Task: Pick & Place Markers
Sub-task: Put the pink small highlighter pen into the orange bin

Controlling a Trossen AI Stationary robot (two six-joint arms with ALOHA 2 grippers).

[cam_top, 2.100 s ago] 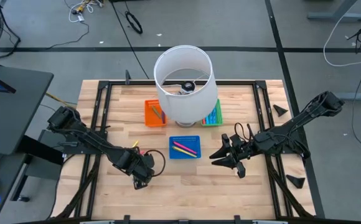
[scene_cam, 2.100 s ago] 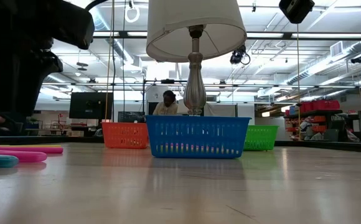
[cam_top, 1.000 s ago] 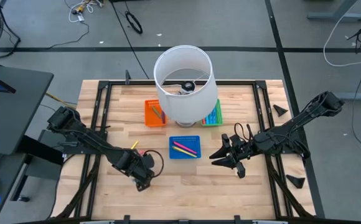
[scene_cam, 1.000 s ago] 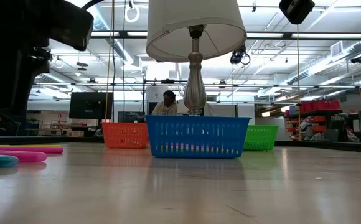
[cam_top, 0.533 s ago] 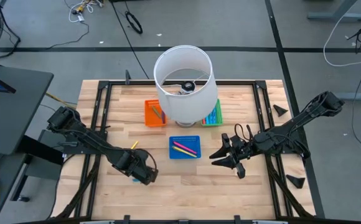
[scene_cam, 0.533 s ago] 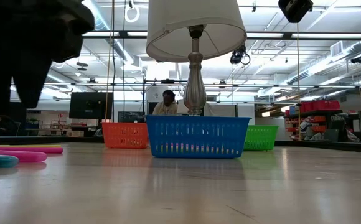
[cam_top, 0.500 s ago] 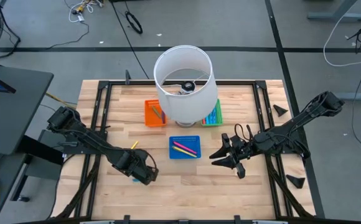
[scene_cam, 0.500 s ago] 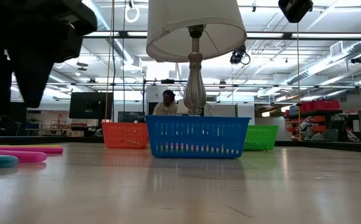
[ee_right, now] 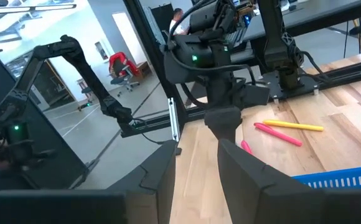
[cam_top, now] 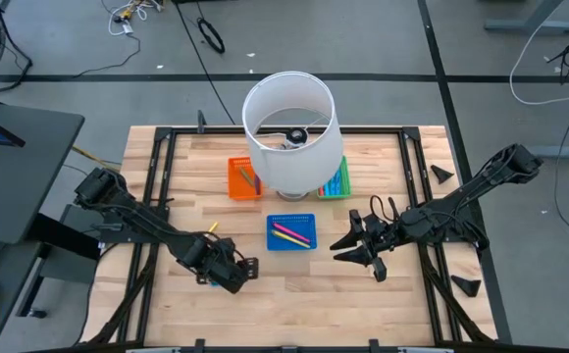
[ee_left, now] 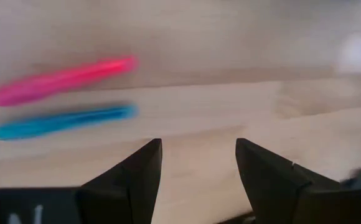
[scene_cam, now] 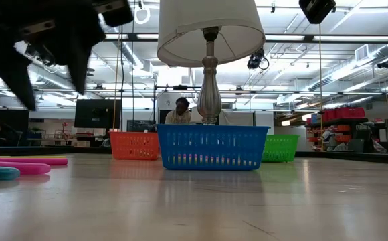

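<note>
The left tool (ee_left: 196, 163) hovered open and empty near the pink marker (ee_left: 59, 79). Closing off-centre risked knocking it against the neighbouring blue marker (ee_left: 61, 121). The right tool (ee_right: 196, 163) waited open beside the blue tray (cam_top: 291, 232).

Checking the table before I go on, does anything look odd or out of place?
Yes: a table lamp stands among the three trays, its shade hiding part of the orange tray and green tray.

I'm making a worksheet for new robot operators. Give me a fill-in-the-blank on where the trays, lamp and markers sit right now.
1. The white-shaded table lamp stands between the orange square tray and the ____ square tray.
2. The pink and yellow markers lie in the ____ square tray.
3. The left gripper is open, holding ____.
4. Ahead of its fingers lie a pink marker and a ____ marker.

Answers: green; blue; nothing; blue
</note>
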